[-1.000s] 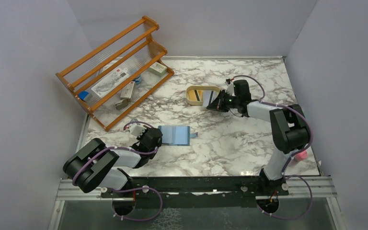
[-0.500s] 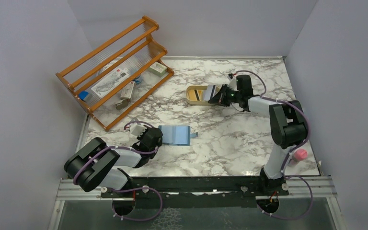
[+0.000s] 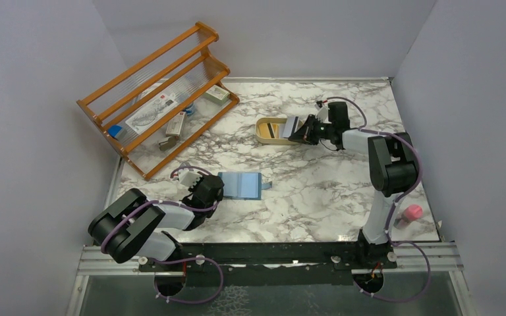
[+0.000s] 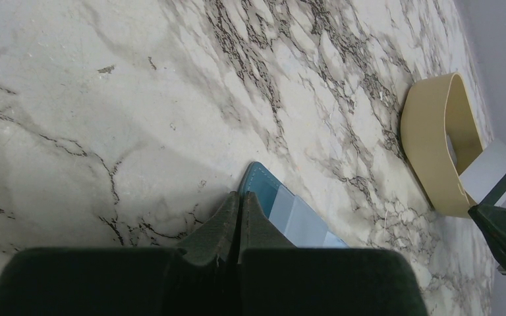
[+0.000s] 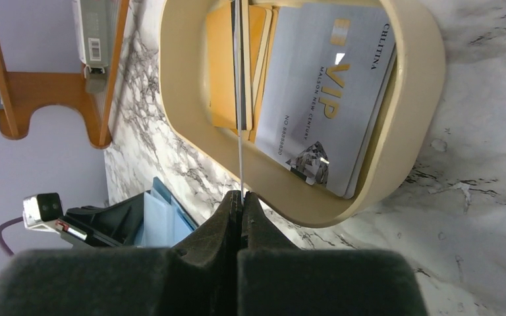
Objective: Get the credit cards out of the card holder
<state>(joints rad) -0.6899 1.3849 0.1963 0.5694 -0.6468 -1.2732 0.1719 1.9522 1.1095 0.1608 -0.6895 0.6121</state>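
The teal card holder [image 3: 240, 185] lies open on the marble table, its pale blue slots up. My left gripper [image 3: 213, 189] is shut, its tips resting at the holder's left edge [image 4: 283, 204]. My right gripper [image 3: 303, 133] is shut on a credit card with a dark stripe [image 3: 291, 125], held on edge over the cream tray [image 3: 264, 124]. In the right wrist view that card [image 5: 240, 99] shows edge-on between the fingertips [image 5: 240, 195], above the tray's rim [image 5: 342, 204]. Yellow cards [image 5: 223, 66] and a pale VIP card [image 5: 323, 85] lie in the tray.
An orange wooden rack [image 3: 158, 99] with white packets stands at the back left. A small pink object [image 3: 412, 212] sits near the right arm's base. Grey walls close in the table on three sides.
My right gripper has carried the striped card a little farther back, over the tray's right end. The left gripper and card holder have not moved.
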